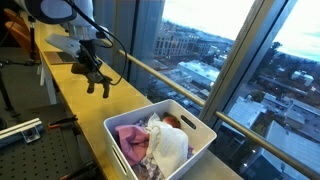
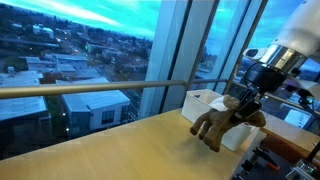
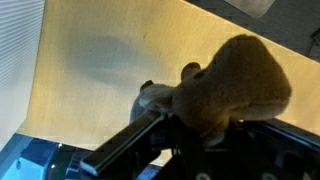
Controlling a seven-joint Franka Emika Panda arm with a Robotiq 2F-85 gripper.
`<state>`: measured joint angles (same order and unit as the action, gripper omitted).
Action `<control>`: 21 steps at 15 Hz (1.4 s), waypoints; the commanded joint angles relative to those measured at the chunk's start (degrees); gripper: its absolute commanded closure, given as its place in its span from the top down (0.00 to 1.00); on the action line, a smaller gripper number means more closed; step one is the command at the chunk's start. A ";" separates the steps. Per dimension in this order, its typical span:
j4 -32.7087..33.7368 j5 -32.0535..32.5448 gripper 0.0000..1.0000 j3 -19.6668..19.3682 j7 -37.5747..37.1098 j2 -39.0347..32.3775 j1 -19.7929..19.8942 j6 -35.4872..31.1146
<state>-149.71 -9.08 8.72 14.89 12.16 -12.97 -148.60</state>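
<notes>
Gripping a brown plush toy (image 2: 222, 125), the gripper (image 2: 241, 106) hangs over open tabletop (image 2: 120, 150) near the white bin (image 2: 198, 104).

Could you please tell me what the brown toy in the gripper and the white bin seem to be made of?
The brown toy looks like soft plush fabric, matte, with a fuzzy, rounded outline. The white bin is probably rigid plastic, finely ribbed: thin, straight, evenly coloured walls.

The plush toy (image 2: 222, 122) is hanging in the hand (image 2: 243, 103) over the surface (image 2: 120, 150). The bin (image 2: 203, 103) is standing on that surface just behind the toy in an exterior view, clothes (image 1: 160, 140) lying in it, the railing (image 1: 160, 75) running along the surface's window edge.
</notes>
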 commanded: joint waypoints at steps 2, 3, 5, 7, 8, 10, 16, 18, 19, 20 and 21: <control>4.94 0.35 0.04 -0.67 0.40 -1.08 -0.44 1.53; 6.17 0.31 0.04 -0.76 0.54 -1.43 -0.37 1.80; 8.75 -0.04 0.04 -1.10 1.07 -2.64 -0.19 2.03; 10.64 0.04 0.04 -1.34 1.31 -4.07 0.11 2.33; 11.05 0.39 0.04 -1.44 1.36 -4.96 0.42 2.22; 11.78 0.87 0.41 -1.44 1.20 -6.48 1.06 1.89; 14.12 2.13 0.83 -2.99 3.27 -7.78 4.56 3.30; 14.14 2.03 0.98 -4.41 4.81 -6.41 6.15 3.50; 14.32 2.00 1.00 -5.27 5.68 -5.90 7.03 3.65; 14.46 2.12 1.00 -6.44 6.69 -5.51 8.12 3.53; 14.71 2.09 1.00 -7.69 7.78 -5.17 9.21 3.51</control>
<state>-135.93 -7.95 3.85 19.84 4.97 -6.13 -147.27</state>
